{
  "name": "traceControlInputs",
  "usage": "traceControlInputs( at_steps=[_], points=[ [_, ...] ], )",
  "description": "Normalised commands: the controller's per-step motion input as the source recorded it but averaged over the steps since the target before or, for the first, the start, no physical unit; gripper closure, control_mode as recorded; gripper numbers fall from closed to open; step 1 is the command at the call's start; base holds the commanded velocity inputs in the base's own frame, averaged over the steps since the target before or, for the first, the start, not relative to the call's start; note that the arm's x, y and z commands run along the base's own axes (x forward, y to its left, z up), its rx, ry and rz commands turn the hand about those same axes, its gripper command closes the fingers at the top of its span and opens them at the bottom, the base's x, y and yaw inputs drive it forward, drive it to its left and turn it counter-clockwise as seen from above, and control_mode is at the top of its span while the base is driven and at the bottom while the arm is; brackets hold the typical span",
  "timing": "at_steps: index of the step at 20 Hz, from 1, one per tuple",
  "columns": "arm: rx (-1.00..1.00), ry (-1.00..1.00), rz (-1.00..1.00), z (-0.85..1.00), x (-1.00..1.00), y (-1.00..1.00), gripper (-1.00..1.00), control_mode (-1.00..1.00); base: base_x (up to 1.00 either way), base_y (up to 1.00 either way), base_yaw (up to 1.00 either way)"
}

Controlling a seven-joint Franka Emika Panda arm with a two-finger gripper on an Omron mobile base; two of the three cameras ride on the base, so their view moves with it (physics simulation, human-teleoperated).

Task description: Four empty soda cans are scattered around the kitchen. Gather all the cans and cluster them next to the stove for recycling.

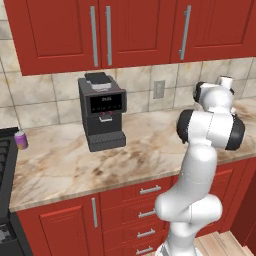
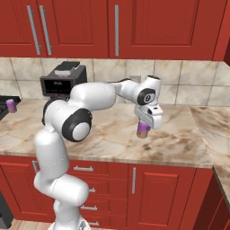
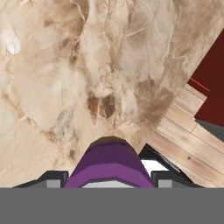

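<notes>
My gripper (image 2: 143, 130) is shut on a purple soda can (image 2: 143, 130) and holds it upright a little above the beige marbled countertop (image 2: 179, 134). In the hand view the same can (image 3: 109, 162) sits between the two dark fingertips (image 3: 54, 177), with the gripper (image 3: 111, 177) looking down at the counter near its front edge. A second purple soda can (image 1: 21, 140) stands on the counter right beside the black stove (image 1: 4, 165). From the right it is the can (image 2: 11, 105) at the far left, beside the stove's corner (image 2: 3, 102).
A dark boxy coffee machine (image 1: 102, 112) stands against the tiled wall between the stove and my arm, also in the right base view (image 2: 63, 81). Red drawers (image 1: 145, 210) run below the counter. Wooden floor (image 3: 183, 127) lies past the counter edge.
</notes>
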Motion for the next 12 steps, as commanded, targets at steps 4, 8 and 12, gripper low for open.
traceControlInputs(
  at_steps=[4,8,12],
  points=[
    [-0.01,-0.04,0.12,0.10,-0.30,0.41,1.00,-1.00,0.00,0.00,0.00],
    [-0.01,-0.02,0.16,0.08,-0.24,0.43,1.00,-1.00,0.00,0.00,0.00],
    [-0.02,-0.02,0.19,0.06,-0.26,0.43,1.00,-1.00,0.00,0.00,0.00]
  ],
)
